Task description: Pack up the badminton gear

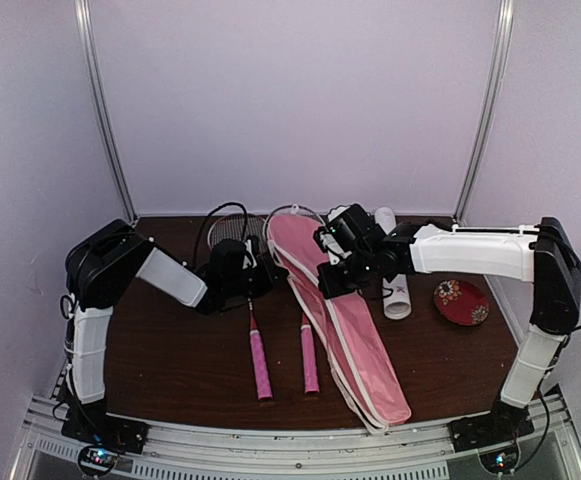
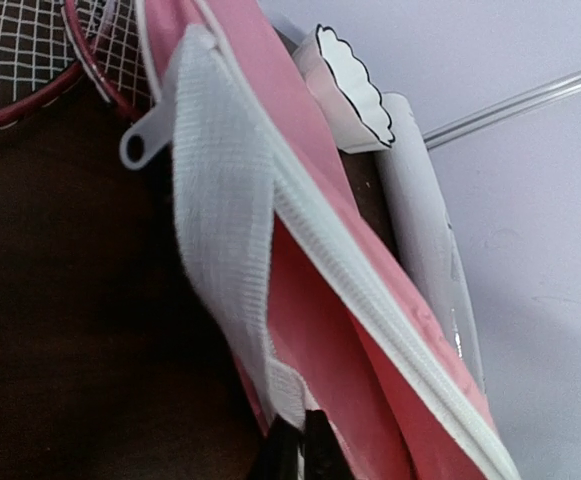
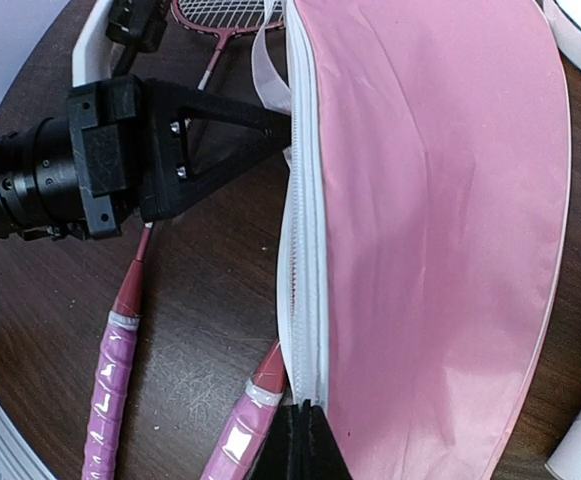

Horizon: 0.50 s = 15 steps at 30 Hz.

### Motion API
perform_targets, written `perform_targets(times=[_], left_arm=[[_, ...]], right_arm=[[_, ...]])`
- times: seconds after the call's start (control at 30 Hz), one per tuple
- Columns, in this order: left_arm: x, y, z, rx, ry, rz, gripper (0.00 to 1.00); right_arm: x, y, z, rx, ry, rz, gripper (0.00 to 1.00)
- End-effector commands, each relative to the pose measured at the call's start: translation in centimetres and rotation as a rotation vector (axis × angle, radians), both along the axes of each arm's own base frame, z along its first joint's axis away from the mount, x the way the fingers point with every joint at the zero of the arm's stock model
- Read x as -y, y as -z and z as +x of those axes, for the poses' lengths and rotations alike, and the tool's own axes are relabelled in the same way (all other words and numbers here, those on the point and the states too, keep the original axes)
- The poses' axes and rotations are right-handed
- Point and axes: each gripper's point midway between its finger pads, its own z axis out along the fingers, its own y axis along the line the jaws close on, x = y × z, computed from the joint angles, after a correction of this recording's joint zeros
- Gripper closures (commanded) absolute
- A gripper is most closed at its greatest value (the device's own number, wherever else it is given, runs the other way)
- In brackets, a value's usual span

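Pink cover (image 1: 342, 325) on dark wood tabletop (image 1: 170, 355), white walls (image 1: 290, 100) behind; your left gripper (image 3: 285, 122), from 10 o'clock, and right gripper (image 3: 305, 440) both clamp its zippered edge.

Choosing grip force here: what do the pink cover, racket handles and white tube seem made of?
Pink cover: thin fabric, probably nylon; slight sheen, soft creases, with a white zip along the edge. Racket handles: wrapped pink grip tape, glossy, spiral seams showing. White tube: smooth and stiff, plastic or coated card; glossy glint, cannot tell which.
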Motion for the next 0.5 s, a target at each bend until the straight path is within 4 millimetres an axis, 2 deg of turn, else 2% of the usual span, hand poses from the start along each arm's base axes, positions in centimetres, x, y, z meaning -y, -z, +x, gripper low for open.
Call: perform_targets(times=[0.0,0.2,0.37,0.4,0.43,0.47], left_arm=[[0.4,-1.7,0.4,0.054,0.005,-0.034,1.0],[0.1,-2.5,0.4,0.074,-0.004,-0.012,1.0],[0.6,-2.4,0.5,0.076,0.044,0.073,1.0],[0.4,-2.3,0.5,0.075,0.046,0.106,0.88],[-0.2,-2.3,0.4,0.073,0.03,0.128,0.8],[-0.8,-3.2,0.2,0.099,0.006,0.117,0.75]], right_arm=[[1.0,2.1,0.5,0.0,0.034,-0.056,1.0],[2.7,2.1,0.8,0.044,0.075,-0.143,1.0],[2.5,2.2,0.8,0.042,0.058,-0.147,1.0],[2.4,2.3,0.8,0.04,0.056,-0.145,1.0],[2.3,2.3,0.8,0.038,0.053,-0.141,1.0],[2.1,2.2,0.8,0.038,0.051,-0.133,1.0]])
